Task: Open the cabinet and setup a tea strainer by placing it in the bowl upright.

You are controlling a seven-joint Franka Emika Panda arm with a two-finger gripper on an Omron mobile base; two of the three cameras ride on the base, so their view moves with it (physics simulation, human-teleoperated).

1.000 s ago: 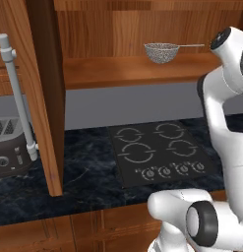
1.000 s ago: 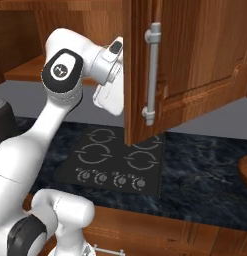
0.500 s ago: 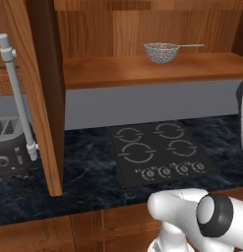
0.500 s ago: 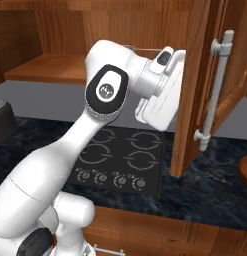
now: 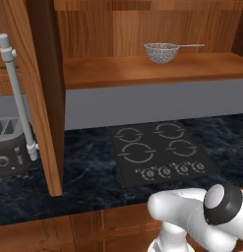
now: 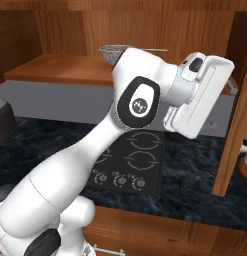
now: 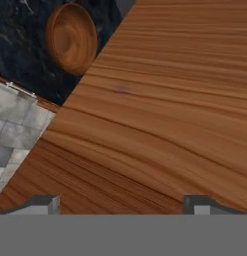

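The dark marble bench (image 5: 93, 172) lay under the open cabinet (image 5: 142, 74). The tea strainer (image 5: 161, 52) sat on its shelf at twelve o'clock. The gripper (image 7: 122, 205) faced the right door, jaws wide, holding nothing. Next: reach the strainer; the bowl (image 7: 71, 37) waited.

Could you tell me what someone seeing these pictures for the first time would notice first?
Probably the open cabinet, its doors swung wide, with the tea strainer sitting alone on its wooden shelf above the black stovetop. In the right base view the white arm fills the foreground, its open hand up against the inner face of the right-side door. A wooden bowl rests on the dark counter in the hand view.
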